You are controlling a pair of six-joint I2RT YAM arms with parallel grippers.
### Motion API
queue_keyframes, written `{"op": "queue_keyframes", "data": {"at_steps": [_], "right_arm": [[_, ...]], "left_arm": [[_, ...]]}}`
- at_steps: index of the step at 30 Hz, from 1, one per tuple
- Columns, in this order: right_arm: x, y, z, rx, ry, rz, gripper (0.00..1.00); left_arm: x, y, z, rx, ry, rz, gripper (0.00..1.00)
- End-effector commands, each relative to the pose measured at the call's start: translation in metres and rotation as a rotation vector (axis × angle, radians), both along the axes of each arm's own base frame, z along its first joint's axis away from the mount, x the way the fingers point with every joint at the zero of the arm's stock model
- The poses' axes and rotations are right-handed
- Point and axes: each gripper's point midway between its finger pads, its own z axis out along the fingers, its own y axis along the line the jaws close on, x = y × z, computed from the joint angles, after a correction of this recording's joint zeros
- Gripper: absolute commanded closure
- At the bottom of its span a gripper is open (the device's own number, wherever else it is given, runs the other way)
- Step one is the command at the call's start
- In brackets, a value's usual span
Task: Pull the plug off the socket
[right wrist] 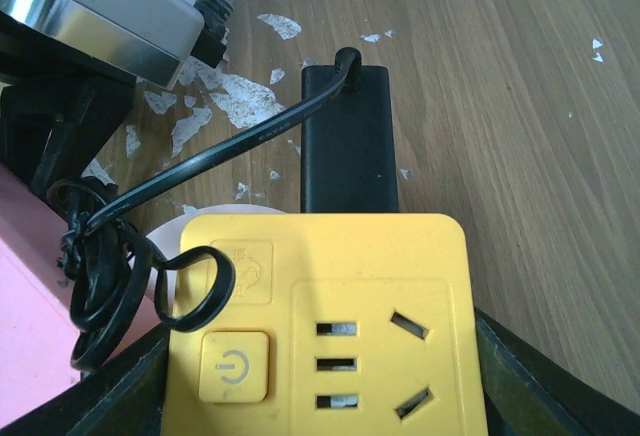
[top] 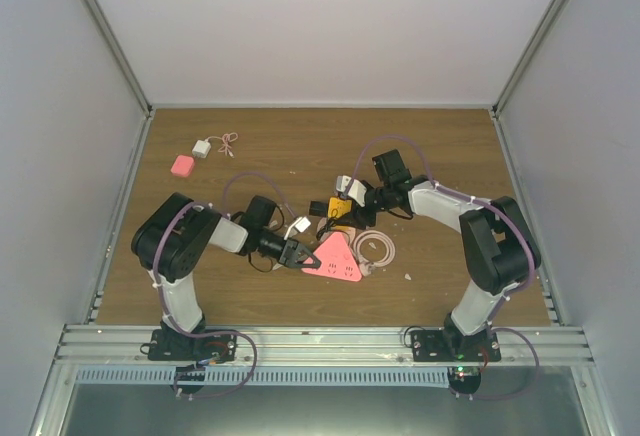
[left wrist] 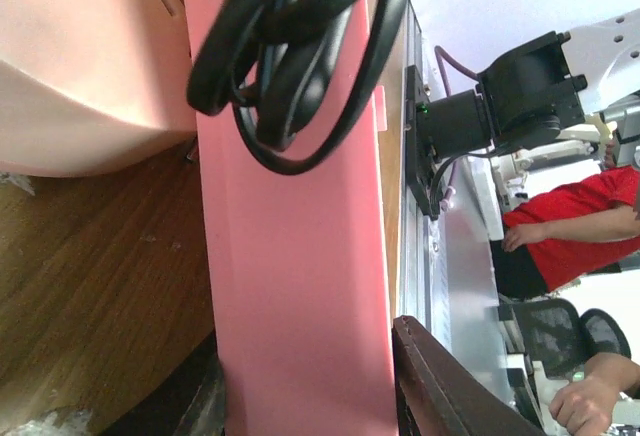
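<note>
A yellow socket cube (right wrist: 330, 306) with a power button is held above the wood, and my right gripper (right wrist: 330, 396) is shut on its two sides. A black plug (right wrist: 348, 141) sits pushed against the cube's far face. Its black cord (right wrist: 100, 286) runs left into a knotted bundle. From above, the yellow socket (top: 341, 208) and black plug (top: 320, 206) are mid-table at the right gripper (top: 352, 199). My left gripper (top: 299, 254) is shut on the edge of a pink triangular power strip (top: 338, 259). The pink strip (left wrist: 300, 256) fills the space between that gripper's (left wrist: 310, 386) fingers, with the cord bundle (left wrist: 300, 56) lying across it.
A coiled pink cable (top: 378, 248) lies right of the pink strip, and my white wrist camera sits just above the left gripper. A small pink block (top: 182, 165) and a white charger (top: 203, 148) rest at the far left. Walls enclose three sides.
</note>
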Motion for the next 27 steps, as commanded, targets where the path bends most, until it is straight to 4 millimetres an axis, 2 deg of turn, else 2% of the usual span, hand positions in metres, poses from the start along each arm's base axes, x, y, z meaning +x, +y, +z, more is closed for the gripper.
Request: {"op": "queue_keyframes", "data": {"at_steps": [1, 5, 11, 19, 27], "right_arm": [[0.002, -0.014, -0.028, -0.081, 0.050, -0.053, 0.81], [0.005, -0.016, -0.031, -0.094, 0.047, -0.069, 0.82], [0.017, -0.021, -0.036, -0.129, 0.025, -0.130, 0.86], [0.026, -0.027, -0.045, -0.161, 0.014, -0.181, 0.90], [0.025, -0.027, -0.048, -0.169, 0.017, -0.183, 0.91]], "left_arm": [[0.002, -0.011, 0.041, -0.142, -0.254, -0.069, 0.95], [0.002, -0.011, 0.043, -0.133, -0.282, -0.070, 1.00], [-0.004, -0.014, 0.049, -0.131, -0.312, -0.082, 1.00], [-0.015, -0.012, 0.059, -0.210, -0.142, -0.115, 1.00], [-0.018, -0.007, 0.066, -0.250, -0.032, -0.123, 1.00]]}}
